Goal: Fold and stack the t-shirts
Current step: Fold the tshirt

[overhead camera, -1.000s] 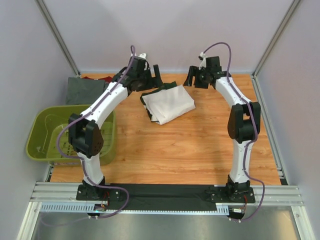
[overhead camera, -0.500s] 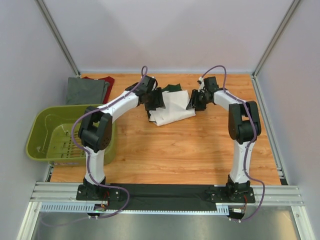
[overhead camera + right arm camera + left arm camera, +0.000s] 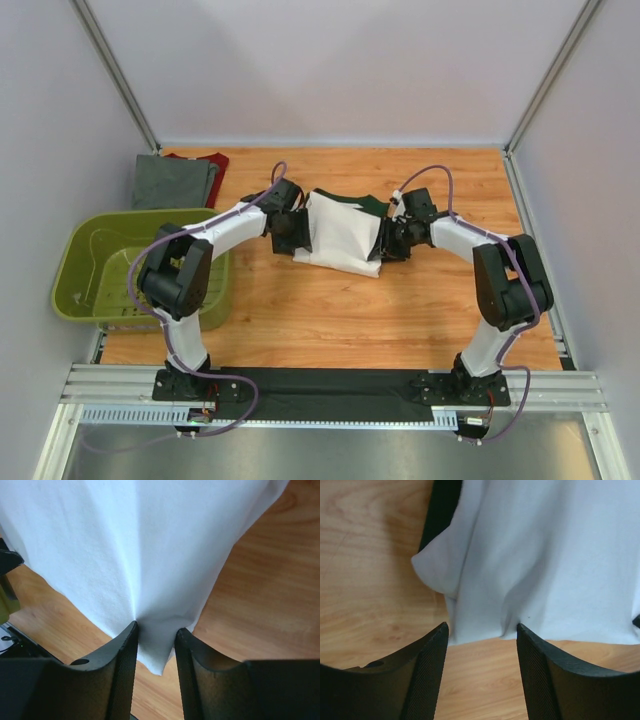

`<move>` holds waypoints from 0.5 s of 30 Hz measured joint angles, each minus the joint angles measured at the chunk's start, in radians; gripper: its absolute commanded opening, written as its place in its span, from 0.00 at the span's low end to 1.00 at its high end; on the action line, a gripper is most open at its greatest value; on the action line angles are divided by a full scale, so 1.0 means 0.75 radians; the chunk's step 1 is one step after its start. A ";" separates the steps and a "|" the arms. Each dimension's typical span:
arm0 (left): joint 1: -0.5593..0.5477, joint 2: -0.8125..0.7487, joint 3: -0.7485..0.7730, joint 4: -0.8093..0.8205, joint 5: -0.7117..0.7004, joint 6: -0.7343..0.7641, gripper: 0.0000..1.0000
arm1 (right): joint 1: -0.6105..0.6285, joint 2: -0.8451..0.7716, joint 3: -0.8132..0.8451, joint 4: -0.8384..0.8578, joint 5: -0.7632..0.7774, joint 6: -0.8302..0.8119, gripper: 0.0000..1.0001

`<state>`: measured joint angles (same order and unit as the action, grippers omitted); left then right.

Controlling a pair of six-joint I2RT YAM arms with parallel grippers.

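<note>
Folded white t-shirt (image 3: 340, 232) lies mid-table (image 3: 300, 320), its width running nine to three; left gripper (image 3: 482, 630) at its nine o'clock edge, jaws astride the hem, grip impossible to tell; right gripper (image 3: 156, 627) at three o'clock, clamped on the opposite edge; both arms equally near.
</note>
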<state>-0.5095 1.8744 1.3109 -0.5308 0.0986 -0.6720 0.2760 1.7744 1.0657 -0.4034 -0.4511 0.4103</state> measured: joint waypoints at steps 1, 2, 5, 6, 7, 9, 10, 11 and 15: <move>-0.003 -0.022 -0.022 -0.017 -0.005 0.002 0.62 | 0.004 -0.023 -0.025 -0.010 0.002 0.005 0.35; -0.005 -0.040 -0.040 -0.033 -0.008 0.007 0.61 | 0.005 -0.042 -0.045 -0.023 0.007 0.007 0.35; -0.022 -0.071 -0.074 -0.092 -0.020 0.031 0.60 | 0.003 -0.076 -0.075 -0.075 0.030 0.007 0.38; -0.036 -0.080 -0.086 -0.117 -0.030 0.040 0.60 | 0.002 -0.088 -0.086 -0.092 0.038 0.006 0.40; -0.051 -0.089 -0.099 -0.141 -0.037 0.048 0.60 | 0.001 -0.103 -0.098 -0.109 0.047 0.004 0.42; -0.079 -0.109 -0.112 -0.202 -0.043 0.069 0.61 | 0.000 -0.136 -0.108 -0.172 0.070 -0.002 0.50; -0.092 -0.125 -0.113 -0.240 -0.047 0.080 0.61 | 0.000 -0.148 -0.106 -0.201 0.081 -0.009 0.52; -0.104 -0.145 -0.113 -0.270 -0.050 0.096 0.63 | 0.000 -0.162 -0.097 -0.242 0.095 -0.016 0.58; -0.108 -0.260 -0.034 -0.388 -0.085 0.162 0.71 | -0.018 -0.210 0.034 -0.384 0.145 -0.023 0.75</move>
<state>-0.5903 1.6791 1.2854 -0.8215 0.0345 -0.5503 0.2623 1.6173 1.0912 -0.6914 -0.3420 0.3931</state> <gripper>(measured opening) 0.671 0.711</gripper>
